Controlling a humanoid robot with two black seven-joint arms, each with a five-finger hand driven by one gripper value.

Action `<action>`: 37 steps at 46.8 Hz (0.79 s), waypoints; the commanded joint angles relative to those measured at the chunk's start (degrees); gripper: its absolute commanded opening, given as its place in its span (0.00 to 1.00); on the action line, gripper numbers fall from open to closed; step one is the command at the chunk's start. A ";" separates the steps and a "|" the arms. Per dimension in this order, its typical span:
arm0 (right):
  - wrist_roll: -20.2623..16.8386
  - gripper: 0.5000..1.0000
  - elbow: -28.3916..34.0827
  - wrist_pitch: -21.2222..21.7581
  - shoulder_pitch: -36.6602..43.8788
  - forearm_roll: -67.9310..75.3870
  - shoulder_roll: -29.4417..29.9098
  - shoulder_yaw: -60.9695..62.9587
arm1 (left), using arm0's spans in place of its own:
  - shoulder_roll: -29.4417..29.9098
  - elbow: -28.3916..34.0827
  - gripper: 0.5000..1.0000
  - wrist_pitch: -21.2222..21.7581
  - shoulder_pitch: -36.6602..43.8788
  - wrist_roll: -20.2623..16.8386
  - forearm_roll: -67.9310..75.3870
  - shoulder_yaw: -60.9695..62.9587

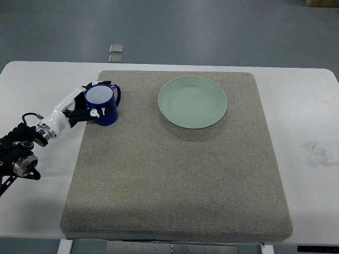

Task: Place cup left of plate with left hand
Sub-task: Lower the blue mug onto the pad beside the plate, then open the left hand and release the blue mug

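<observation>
The blue cup (102,105) was seen upright on the grey mat (175,174) near its far left corner, well left of the green plate (192,101). It was clasped by the fingers of the left hand (85,108), reached in from the table's (37,84) left edge.

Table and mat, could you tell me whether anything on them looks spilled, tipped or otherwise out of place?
Mostly no. The blue cup stands upright on the grey mat, held by the left robot hand, left of the green plate. One oddity: a faint scuffed smudge marks the white table at right.
</observation>
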 commanded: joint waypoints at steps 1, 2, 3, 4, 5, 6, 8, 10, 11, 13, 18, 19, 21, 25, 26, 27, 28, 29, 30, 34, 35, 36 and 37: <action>0.00 0.86 0.00 0.00 0.00 0.00 0.00 0.00 | 0.06 0.00 0.93 -0.01 0.02 -0.02 0.02 -0.02; 0.00 0.86 0.00 0.00 0.00 0.00 0.00 0.00 | 0.06 0.00 0.93 -0.01 0.02 -0.02 0.02 -0.02; 0.00 0.86 0.00 0.00 0.00 0.00 0.00 0.00 | 0.06 0.00 0.93 -0.01 0.02 -0.02 0.02 -0.02; 0.00 0.86 0.00 0.00 0.00 0.00 0.00 0.00 | 0.06 0.00 0.93 -0.10 -0.07 -0.02 0.02 -0.02; 0.00 0.86 0.00 0.00 0.00 0.00 0.00 0.00 | 0.06 -0.09 0.93 -0.10 0.02 -0.02 0.02 0.07; 0.00 0.86 0.00 0.00 0.00 0.00 0.00 0.00 | 0.06 -0.09 0.93 -0.10 0.02 -0.02 0.02 0.07; 0.00 0.86 0.00 0.00 0.00 0.00 0.00 0.00 | 0.06 -0.09 0.93 -0.10 -0.07 -0.02 0.02 -0.02; 0.00 0.86 0.00 0.00 0.00 0.00 0.00 0.00 | 0.14 -0.09 0.93 -0.10 -0.07 -0.02 0.02 0.07; 0.00 0.86 0.00 0.00 0.00 0.00 0.00 0.00 | 0.14 -0.09 0.93 -0.19 -0.07 -0.02 0.02 0.07; 0.00 0.86 0.00 0.00 0.00 0.00 0.00 0.00 | 0.32 -0.09 0.93 -0.28 -0.07 -0.02 0.10 0.07; 0.00 0.86 0.00 0.00 0.00 0.00 0.00 0.00 | 1.02 -0.09 0.98 -2.29 -0.07 -0.02 0.02 0.07; 0.00 0.86 0.00 0.00 0.00 0.00 0.00 0.00 | 1.20 -0.09 0.98 -2.73 -0.07 -0.02 0.02 0.07; 0.00 0.86 0.00 0.00 0.00 0.00 0.00 0.00 | 1.64 -0.09 0.99 -3.61 -0.07 -0.02 0.02 -0.02; 0.00 0.86 0.00 0.00 0.00 0.00 0.00 0.00 | 2.60 0.00 0.99 -5.90 -0.07 -0.02 -0.07 -0.02; 0.00 0.86 0.00 0.00 0.00 0.00 0.00 0.00 | 2.78 0.00 0.99 -6.51 -0.07 -0.02 -0.07 -0.02; 0.00 0.86 0.00 0.00 0.00 0.00 0.00 0.00 | 2.96 0.00 0.99 -7.04 -0.07 -0.02 -0.07 -0.02; 0.00 0.86 0.00 0.00 0.00 0.00 0.00 0.00 | 3.04 0.00 0.99 -7.57 -0.07 -0.02 -0.16 -0.11; 0.00 0.86 0.00 0.00 0.00 0.00 0.00 0.00 | 3.13 0.00 0.99 -7.92 -0.07 -0.02 -0.16 -0.11; 0.00 0.86 0.00 0.00 0.00 0.00 0.00 0.00 | 3.31 0.09 0.99 -8.10 -0.07 -0.02 -0.16 -0.19; 0.00 0.86 0.00 0.00 0.00 0.00 0.00 0.00 | 3.66 0.09 0.99 -8.27 -0.07 -0.02 -0.16 -0.28; 0.00 0.86 0.00 0.00 0.00 0.00 0.00 0.00 | 3.66 0.17 0.99 -8.36 -0.07 -0.02 -0.16 -0.37; 0.00 0.86 0.00 0.00 0.00 0.00 0.00 0.00 | 3.75 0.18 0.99 -8.36 -0.07 -0.02 -0.16 -0.28; 0.00 0.86 0.00 0.00 0.00 0.00 0.00 0.00 | 3.75 0.09 0.99 -8.36 -0.07 -0.02 -0.16 -0.37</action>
